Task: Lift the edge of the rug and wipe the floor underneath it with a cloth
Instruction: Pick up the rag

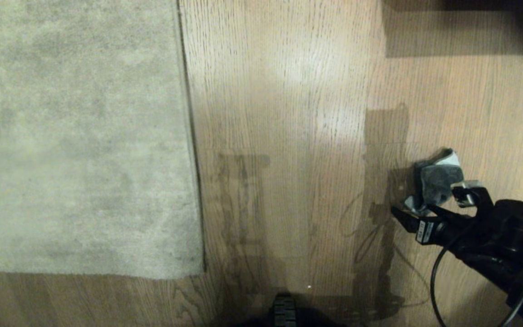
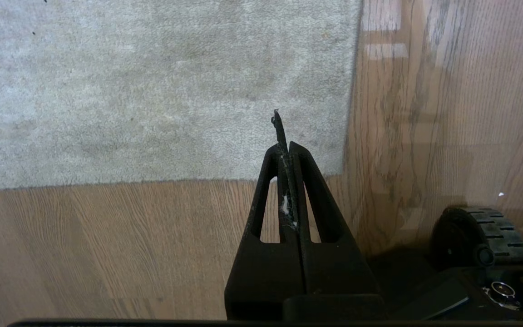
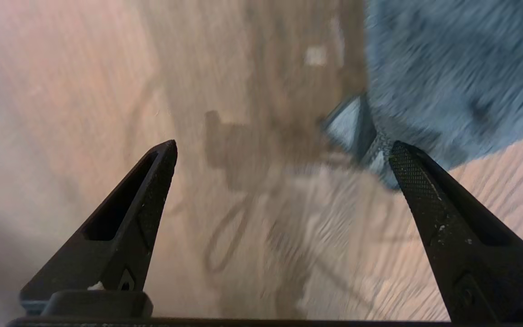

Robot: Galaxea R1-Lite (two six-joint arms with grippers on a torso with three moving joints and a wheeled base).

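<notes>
The task has barely begun: the pale grey-beige short-pile rug edge (image 1: 193, 181) lies flat on the light wood-grain floor (image 1: 288, 136), while the right end effector (image 1: 434, 200), fingers spread, reaches for the small dark grey-green cloth (image 1: 438, 179); the left end effector (image 2: 288, 150) is clenched.

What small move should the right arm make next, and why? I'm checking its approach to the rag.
Probably ease the right pincer forward so the cloth sits between its fingers, then close. The fingers stand wide open, and the cloth lies loose on the floor, just ahead and nearer one finger. The rug edge lies flat, not yet lifted.
</notes>
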